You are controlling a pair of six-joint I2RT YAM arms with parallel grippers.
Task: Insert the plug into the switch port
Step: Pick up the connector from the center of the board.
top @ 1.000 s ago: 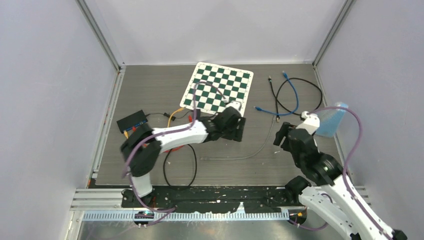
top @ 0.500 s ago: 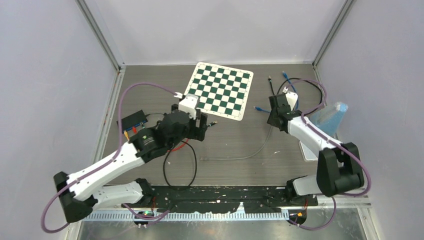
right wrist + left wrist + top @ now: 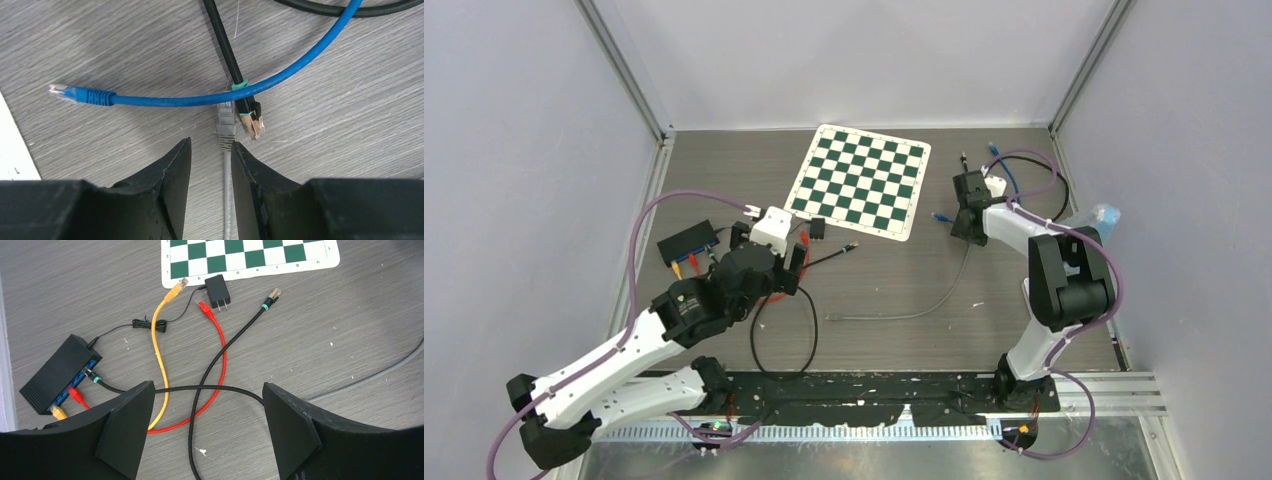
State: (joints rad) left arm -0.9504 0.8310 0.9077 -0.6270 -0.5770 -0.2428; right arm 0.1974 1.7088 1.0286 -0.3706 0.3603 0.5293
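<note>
Grey wood-grain bench [image 3: 904, 290], top view: switch [image 3: 689, 240] lies well apart from the right gripper [image 3: 967, 215].

Left wrist: left gripper [image 3: 206, 402] wide, empty. Ports [image 3: 80, 380] ahead-left, three occupied; unseen elsewhere.

Right wrist: jaws narrow, straddling the cable [image 3: 227, 200] just behind the grey plug [image 3: 226, 122], not pinching. Judged light, rigid, with a fragile latch. Hold the boot, not the limp cable.

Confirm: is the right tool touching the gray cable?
Cannot tell. Right wrist view: right tool straddles gray cable; gap at one finger, none discernible at the other.
</note>
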